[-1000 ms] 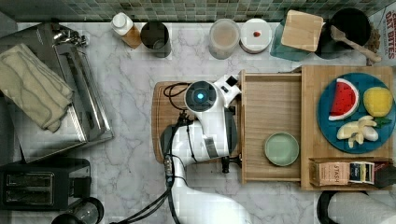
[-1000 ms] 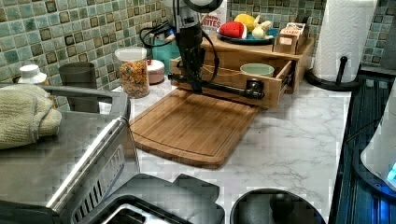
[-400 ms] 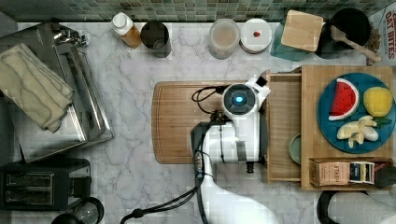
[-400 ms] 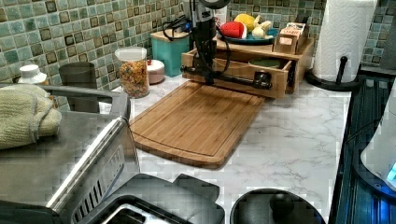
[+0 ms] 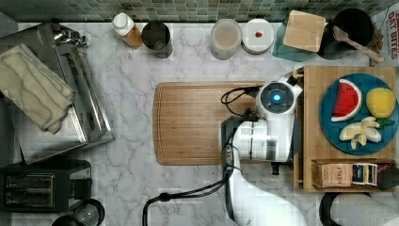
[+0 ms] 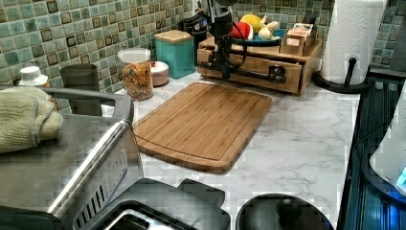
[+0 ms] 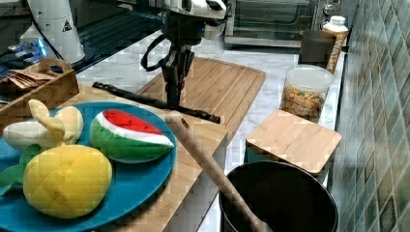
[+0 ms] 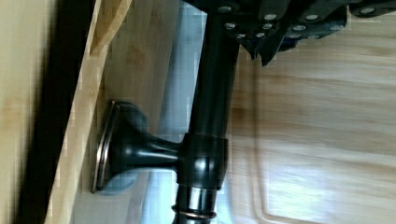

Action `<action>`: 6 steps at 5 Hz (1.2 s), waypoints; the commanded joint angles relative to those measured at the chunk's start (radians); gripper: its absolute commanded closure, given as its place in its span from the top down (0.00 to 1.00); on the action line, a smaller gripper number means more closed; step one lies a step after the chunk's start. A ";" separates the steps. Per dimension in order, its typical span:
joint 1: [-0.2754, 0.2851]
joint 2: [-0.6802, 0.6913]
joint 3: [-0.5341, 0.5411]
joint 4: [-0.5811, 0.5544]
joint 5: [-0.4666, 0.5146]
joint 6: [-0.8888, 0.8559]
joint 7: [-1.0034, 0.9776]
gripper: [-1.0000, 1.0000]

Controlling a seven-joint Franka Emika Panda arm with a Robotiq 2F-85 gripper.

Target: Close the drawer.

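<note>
Black bar handle (image 8: 212,93) of drawer (image 6: 253,67) sat against my gripper (image 8: 268,46) fingers; grip almost shut, pressing on it.

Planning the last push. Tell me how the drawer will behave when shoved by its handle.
The drawer probably slides easily: it has already moved most of the way in. It looks nearly flush with the cabinet, so it should stop soon. The end effector sits toward one end of the long handle, so an off-centre push might skew it slightly.
</note>
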 commanded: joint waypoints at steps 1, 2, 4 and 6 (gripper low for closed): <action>-0.189 -0.034 -0.190 0.072 0.010 0.161 -0.061 0.00; -0.186 -0.034 -0.193 0.072 0.011 0.161 -0.062 0.00; -0.179 -0.034 -0.201 0.072 0.014 0.162 -0.064 0.00; -0.177 -0.033 -0.203 0.072 0.015 0.162 -0.065 0.00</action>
